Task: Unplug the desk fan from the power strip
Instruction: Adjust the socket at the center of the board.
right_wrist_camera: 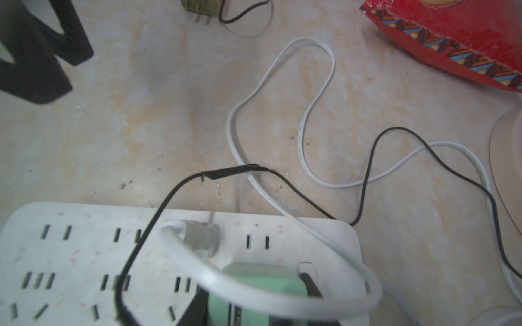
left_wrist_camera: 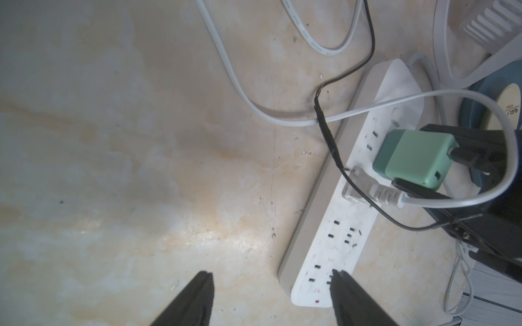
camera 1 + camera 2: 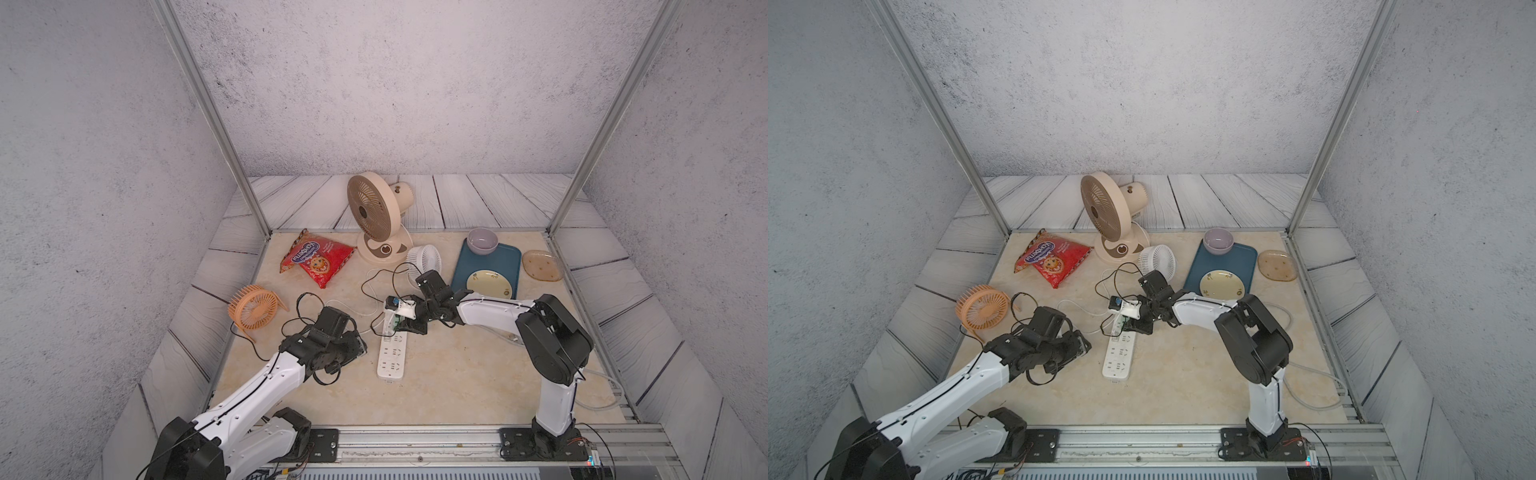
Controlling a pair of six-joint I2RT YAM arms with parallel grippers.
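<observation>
the power strip (image 3: 392,351) lies flat near the middle of the tabletop (image 3: 457,374), its length running from the front toward the back. the right gripper (image 1: 252,293) is down at the strip's far end. its black fingers are closed against two opposite sides of a green adapter (image 2: 415,158) that sits plugged in there, so it holds that block. just beside the adapter a white flat plug (image 2: 356,186) also sits in the strip. its white cable (image 1: 282,84) loops away over the table. a thin black cable (image 1: 367,169) with a taped patch crosses the strip and the white cable.

the left gripper (image 2: 271,275) hangs at the strip's near end with its jaws spread wide and nothing between them. in the left wrist view one fingertip (image 2: 343,282) overlaps the last sockets and the other lies over bare table. in both top views this gripper sits just left of the strip, well apart from the adapter.

the tabletop is pale beige with a marbled pattern. at the back stands a beige fan (image 3: 374,212), with a small white fan (image 3: 424,259) near its base and a red snack bag (image 3: 318,259) to its left. an orange fan (image 3: 253,309) sits near the left edge. on the right a blue tray (image 3: 494,262) carries a lilac bowl (image 3: 482,241) and a yellow plate (image 3: 489,283), and an amber dish (image 3: 542,266) lies beside it. grey speckled walls (image 3: 374,83) and metal frame posts (image 3: 216,124) enclose the space.
</observation>
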